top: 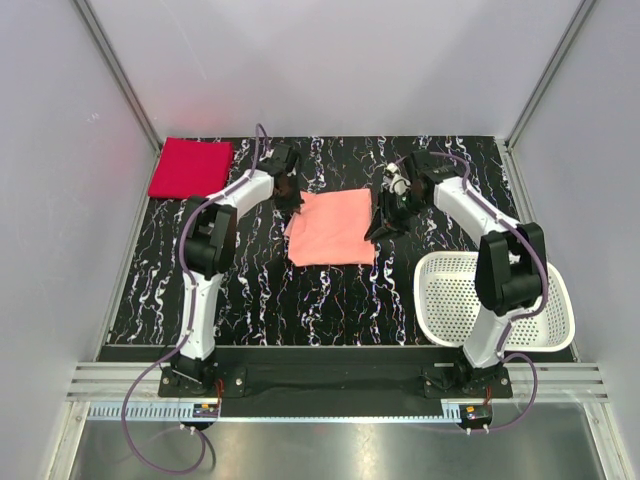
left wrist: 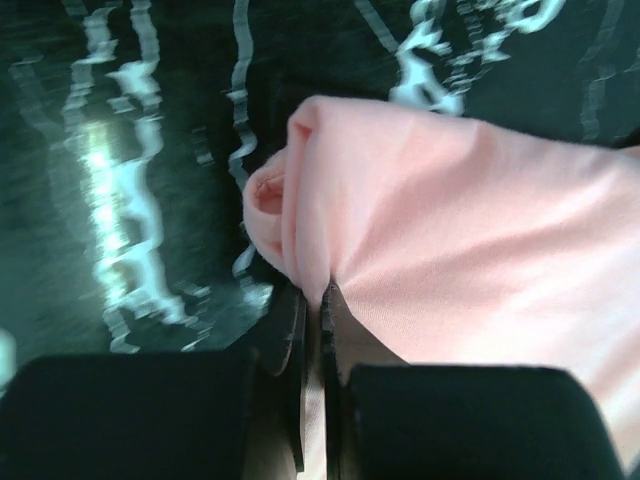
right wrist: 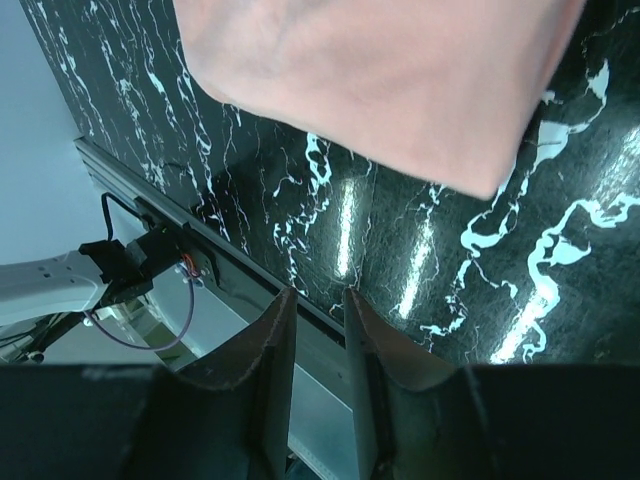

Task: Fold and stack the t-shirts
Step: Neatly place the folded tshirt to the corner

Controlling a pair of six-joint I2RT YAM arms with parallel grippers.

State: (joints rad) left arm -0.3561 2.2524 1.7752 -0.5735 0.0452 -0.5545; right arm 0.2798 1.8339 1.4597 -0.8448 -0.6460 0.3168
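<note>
2 t-shirts are seen on the black, white-veined counter (top: 260, 290). The salmon t-shirt (top: 332, 227) is laid flat near the middle of the counter, folded into a rough rectangle, between the 2 arms. The red t-shirt (top: 190, 167) is placed as a neat folded rectangle at the far left corner of the counter, well apart from the salmon one.

The left gripper (left wrist: 312, 300) is set at the far left corner of the salmon t-shirt. In the left wrist view its jaws are pressed together on a fold of the salmon cloth, and the fabric is bunched and creased just ahead of the tips. A rolled edge of the shirt is seen to the left of the pinch. The cloth is thus grasped by this gripper.

The right gripper (right wrist: 317, 295) is held at the right edge of the salmon t-shirt. In the right wrist view its jaws are parted by a narrow gap and nothing is caught between them. The counter's near edge is seen through the gap. The salmon cloth is seen beyond the tips, and whether it is touched by them cannot be told.

A white perforated basket (top: 445, 300) is set on the near right part of the counter, beside the right arm, apart from both t-shirts.
</note>
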